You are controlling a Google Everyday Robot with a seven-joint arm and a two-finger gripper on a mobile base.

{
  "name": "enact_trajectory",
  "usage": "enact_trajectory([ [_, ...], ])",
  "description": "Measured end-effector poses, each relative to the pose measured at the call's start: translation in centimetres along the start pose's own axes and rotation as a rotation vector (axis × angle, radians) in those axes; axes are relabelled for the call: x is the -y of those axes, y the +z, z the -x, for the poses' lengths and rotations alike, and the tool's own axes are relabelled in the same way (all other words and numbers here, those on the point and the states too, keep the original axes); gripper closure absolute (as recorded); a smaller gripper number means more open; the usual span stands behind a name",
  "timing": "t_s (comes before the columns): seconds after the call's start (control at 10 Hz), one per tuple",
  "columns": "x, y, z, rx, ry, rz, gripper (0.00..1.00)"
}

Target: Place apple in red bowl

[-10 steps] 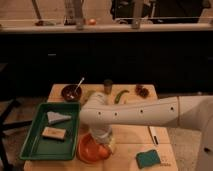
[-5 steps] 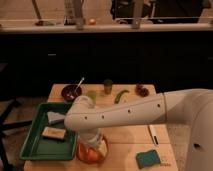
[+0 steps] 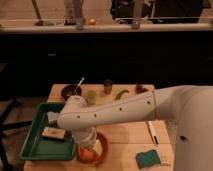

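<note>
Probably a lab or office test space set up like a kitchen corner, though too dim to be sure. Suggested by a small wooden table [image 3: 127, 141] laid with a green tray [image 3: 30, 150], a sponge [image 3: 149, 158] and a dark bowl [image 3: 71, 91], before a long dark counter [image 3: 105, 55]. Has the gripper [image 3: 90, 150] low over the red bowl [image 3: 103, 150] at its front edge

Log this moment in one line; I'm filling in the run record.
gripper: low over red bowl, jaws shut | apple: at bowl, under gripper | held: unclear
</note>
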Motion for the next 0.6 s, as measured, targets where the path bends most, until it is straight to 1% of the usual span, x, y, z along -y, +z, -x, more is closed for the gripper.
enact_trajectory([
  [0.3,0.9,-0.4,-0.3,0.005,0.007,-0.009,1.0],
  [0.6,1.1,-1.3,-0.4,0.017,0.011,-0.022,1.0],
])
